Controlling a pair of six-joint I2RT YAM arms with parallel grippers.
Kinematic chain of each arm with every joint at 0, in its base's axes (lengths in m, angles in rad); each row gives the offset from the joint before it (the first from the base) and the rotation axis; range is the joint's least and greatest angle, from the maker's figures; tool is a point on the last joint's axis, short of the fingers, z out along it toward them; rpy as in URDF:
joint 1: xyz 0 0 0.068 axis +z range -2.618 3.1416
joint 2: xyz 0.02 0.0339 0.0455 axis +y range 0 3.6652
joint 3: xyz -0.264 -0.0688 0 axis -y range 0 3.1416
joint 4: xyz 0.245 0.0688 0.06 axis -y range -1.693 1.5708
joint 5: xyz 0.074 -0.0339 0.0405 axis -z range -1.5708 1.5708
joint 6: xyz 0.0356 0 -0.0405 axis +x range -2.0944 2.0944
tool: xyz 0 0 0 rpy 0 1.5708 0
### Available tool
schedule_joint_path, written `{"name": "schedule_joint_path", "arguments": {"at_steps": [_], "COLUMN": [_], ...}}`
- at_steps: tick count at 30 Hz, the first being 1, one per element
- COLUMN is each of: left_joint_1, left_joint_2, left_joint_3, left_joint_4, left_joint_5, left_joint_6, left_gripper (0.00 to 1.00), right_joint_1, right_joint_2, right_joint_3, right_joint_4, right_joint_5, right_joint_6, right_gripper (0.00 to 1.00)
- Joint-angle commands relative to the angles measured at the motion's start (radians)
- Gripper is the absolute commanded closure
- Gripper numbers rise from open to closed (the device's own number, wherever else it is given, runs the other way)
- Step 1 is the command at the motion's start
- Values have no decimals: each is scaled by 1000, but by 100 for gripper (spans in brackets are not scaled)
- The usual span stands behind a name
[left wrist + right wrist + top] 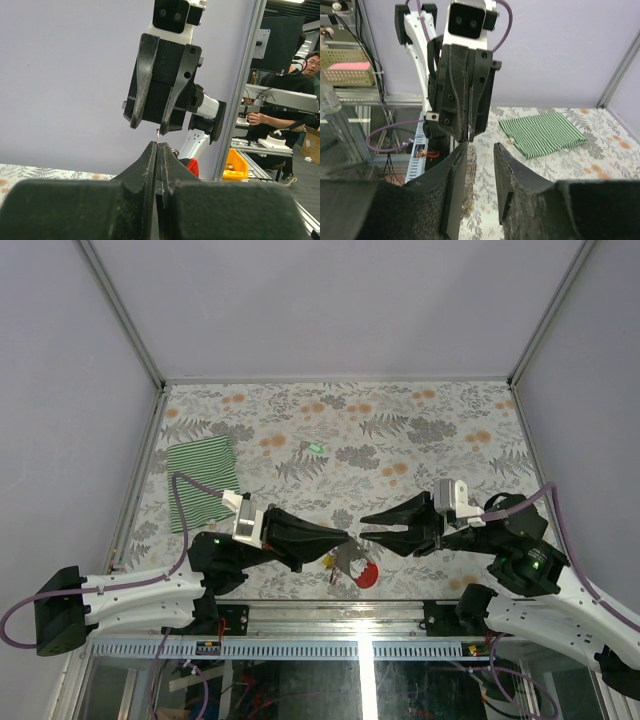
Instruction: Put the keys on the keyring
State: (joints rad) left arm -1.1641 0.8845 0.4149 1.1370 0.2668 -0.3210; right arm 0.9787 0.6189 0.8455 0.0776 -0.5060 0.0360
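Floral-patterned desk (430, 430) underneath, with a green striped cloth (203, 482) lying flat well behind and outboard of the left gripper (343, 535). Left gripper clamped tight, tips aimed at the right gripper (366, 527), near it but apart. Right gripper partly open, holding nothing, facing the left tips head-on.

Pinched in the left tips and poking just past them: a thin metal piece (158, 133), probably a key held edge-on, though not certain. Keyring (358, 567) just below and between the two grippers in the overhead view, grey strip under the left tips, red loop under the right tips. Yellow-headed key (329, 561) just beside the strip, beneath the left gripper. Green-headed key (316, 448) well beyond both grippers, alone.

Judged as an early threading step: one piece presented, nothing seen on the ring. Next move likely calls for very fine alignment between the two grippers, closing the right one without knocking the piece out of the pinch.

Unclear whether the keyring rests on the desk or hangs from the left tips. No red-headed key picked out with confidence. Keyring mostly hidden behind own fingers in both wrist views.
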Motion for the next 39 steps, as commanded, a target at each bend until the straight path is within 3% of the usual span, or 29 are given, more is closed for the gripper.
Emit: {"name": "schedule_joint_path", "arguments": {"at_steps": [1,39], "left_joint_1": [4,3], "left_joint_2": [-17,-2], "left_joint_3": [41,41], "left_joint_4": [99,99], "left_joint_5": [6,-1], "left_joint_6": [-4,-3], "left_gripper": [100,100], "right_joint_1": [8,8], "right_joint_2": [6,19], "right_joint_3": [10,15], "right_joint_4": [-30,50], "right_joint_5": [22,-49], "right_joint_6": [-41,-14], "right_gripper": [65,65]}}
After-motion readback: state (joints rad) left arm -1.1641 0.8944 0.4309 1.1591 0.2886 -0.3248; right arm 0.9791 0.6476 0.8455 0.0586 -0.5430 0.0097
